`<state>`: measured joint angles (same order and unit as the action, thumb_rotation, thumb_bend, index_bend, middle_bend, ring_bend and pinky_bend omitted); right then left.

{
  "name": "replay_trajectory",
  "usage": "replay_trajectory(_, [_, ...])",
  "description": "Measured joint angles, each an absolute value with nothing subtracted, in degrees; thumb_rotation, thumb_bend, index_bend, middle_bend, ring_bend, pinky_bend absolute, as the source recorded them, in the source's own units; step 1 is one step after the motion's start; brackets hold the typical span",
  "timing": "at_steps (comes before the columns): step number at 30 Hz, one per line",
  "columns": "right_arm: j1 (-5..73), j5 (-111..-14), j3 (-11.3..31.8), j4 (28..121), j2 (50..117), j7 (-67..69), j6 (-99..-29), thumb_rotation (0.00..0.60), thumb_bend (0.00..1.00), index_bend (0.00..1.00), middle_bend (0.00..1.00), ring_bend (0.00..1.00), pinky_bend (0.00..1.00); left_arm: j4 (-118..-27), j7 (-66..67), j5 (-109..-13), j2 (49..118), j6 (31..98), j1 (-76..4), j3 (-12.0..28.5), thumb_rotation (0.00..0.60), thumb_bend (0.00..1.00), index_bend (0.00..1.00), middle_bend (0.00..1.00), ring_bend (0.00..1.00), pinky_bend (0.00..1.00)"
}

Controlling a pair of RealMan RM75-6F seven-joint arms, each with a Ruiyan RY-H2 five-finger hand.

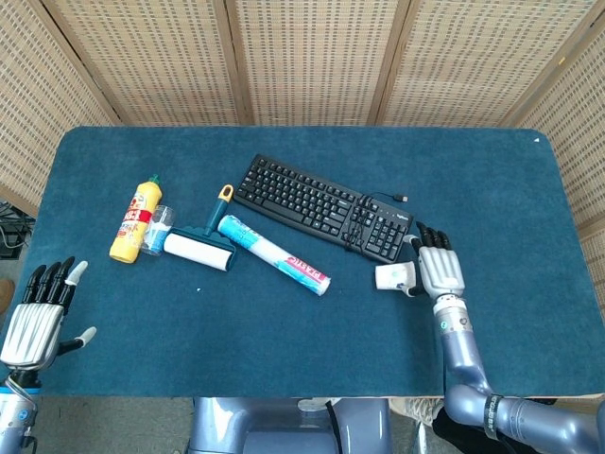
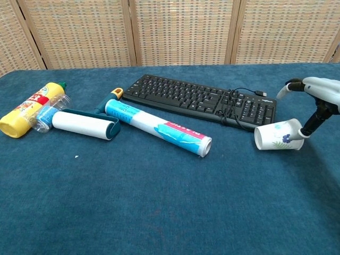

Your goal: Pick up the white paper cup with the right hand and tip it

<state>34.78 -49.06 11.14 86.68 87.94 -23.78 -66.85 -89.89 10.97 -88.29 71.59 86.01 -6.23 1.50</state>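
The white paper cup [image 1: 392, 276] with a blue flower print lies on its side on the blue table [image 1: 284, 340], mouth toward the right, just in front of the keyboard's right end. In the chest view the cup [image 2: 279, 138] rests on the cloth. My right hand [image 1: 440, 272] is right of it with fingers spread; the thumb reaches down to the cup's mouth, and the fingers are lifted clear above it. Nothing grips the cup. My left hand [image 1: 38, 317] hangs over the table's front left corner, fingers apart and empty.
A black keyboard [image 1: 321, 205] with its cable lies just behind the cup. Left of it lie a blue-and-white tube [image 1: 274, 254], a lint roller [image 1: 200, 248], a small clear cup [image 1: 158, 230] and a yellow bottle [image 1: 133, 220]. Wicker screens stand behind the table.
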Motion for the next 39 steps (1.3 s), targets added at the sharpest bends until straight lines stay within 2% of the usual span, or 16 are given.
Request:
replay_trajectory(10, [35.9,-51.3,9.7,86.6,93.2,-35.4,-71.5,0.6,0.23,0.33,0.0,0.0,0.0,-90.1,10.7,-87.6,71.3,85.4,-6.3,1.6,0.6,0.17,0.0,0.0,0.0,0.0])
replay_trajectory(22, [38.4,-45.0,11.2,86.6,100.3,-51.3,-75.6,0.6,0.23,0.34,0.0,0.0,0.0,-90.6,9.4,-87.1,70.5,84.9,-6.4,1.6,0.6,0.17,0.0,0.0,0.0,0.0])
replay_trajectory(32, [39.4,-38.3,13.9,86.3,103.3,-58.2,-79.0,0.6,0.23,0.33,0.0,0.0,0.0,-90.7,9.5,-87.3,70.5,84.8,-6.4,1.4,0.6,0.17,0.0,0.0,0.0,0.0])
replay_trajectory(39, [39.6,-36.8,14.6,86.9,103.7,-60.8,-80.8,0.6,0.23,0.36,0.0,0.0,0.0,-90.8,10.0,-87.5,70.6,84.8,-6.4,1.3,0.6,0.17,0.0,0.0,0.0,0.0])
